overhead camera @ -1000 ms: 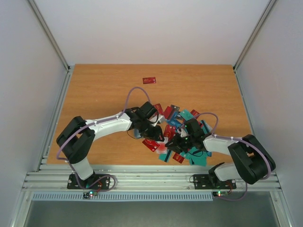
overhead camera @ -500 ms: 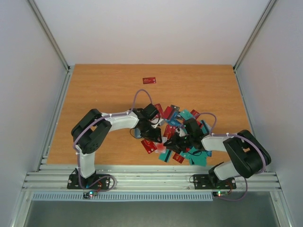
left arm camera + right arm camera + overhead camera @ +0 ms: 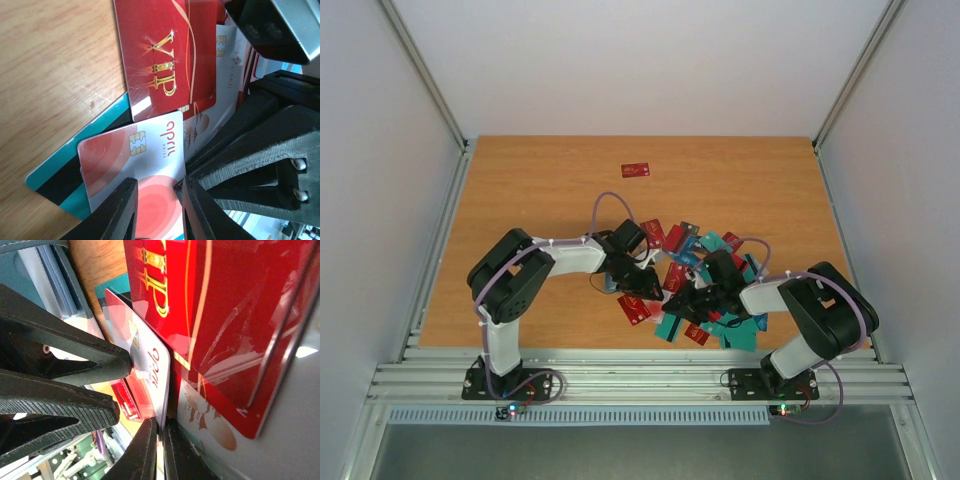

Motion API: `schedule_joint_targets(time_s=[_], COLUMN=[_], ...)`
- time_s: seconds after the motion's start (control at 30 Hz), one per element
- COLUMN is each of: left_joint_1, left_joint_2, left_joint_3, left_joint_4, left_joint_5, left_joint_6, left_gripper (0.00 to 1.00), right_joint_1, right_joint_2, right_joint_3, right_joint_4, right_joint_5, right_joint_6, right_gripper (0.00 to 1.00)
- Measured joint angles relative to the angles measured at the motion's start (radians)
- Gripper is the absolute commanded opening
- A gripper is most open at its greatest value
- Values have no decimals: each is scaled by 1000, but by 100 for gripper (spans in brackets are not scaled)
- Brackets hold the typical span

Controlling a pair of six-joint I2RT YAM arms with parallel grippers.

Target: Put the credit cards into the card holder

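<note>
So we're right in the thick of the credit cards, which sit heaped on the table between the two arms, with one red card off on its own well toward the far side. The right fingers are pinched down on the long edge of the white-and-red april card, which runs edge-on straight into the slit between them. The left fingers are spread a bit with that same card's face showing between them. From the right wrist view one tip looks to be touching the card, but they aren't clamped on anything we can see. The card lies beside the red VIP card and over a teal striped card. Our guess is that the step is getting this one card free of the heap. To do that well we'd want a firm pinch, a shallow slide away from the VIP card so the neighbours don't come along, and the left tip steadying rather than pushing. The card holder is hard to pick out among the teal cards from above. The stitched teal thing in the top-left corner of the right wrist view is probably it, just beside the action.
</note>
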Motion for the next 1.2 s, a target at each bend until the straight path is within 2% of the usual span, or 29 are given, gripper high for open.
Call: schedule_joint_targets(time_s=[0.23,0.47,0.63,0.87,1.0,1.07,1.2], left_joint_1=[14,12,19,27,30,32,40], left_joint_2=[-21,-95,-225,-370,-433,-466,-571], left_joint_3=[-37,-24,37,68,72,79,94], left_joint_4=[51,-49,-138,-201,-245,-257,-277], left_joint_5=[23,-8,-46,-95,-132,-150,-193], left_joint_6=[-48,-62,-63,-71,-92,-105,-140], left_gripper=[28,33,38,40,40,45,47], right_joint_1=[0,1,-2,-32,-54,-61,-69], right_joint_2=[12,-10,-120,-309,-395,-434,-512], right_joint_3=[4,38,70,142,205,240,348], right_joint_4=[31,16,-135,-396,-518,-565,-631], right_joint_5=[7,16,67,132,156,165,180], right_joint_6=[20,34,25,-23,-43,-49,-47], right_gripper=[1,1,1,1,1,1,1])
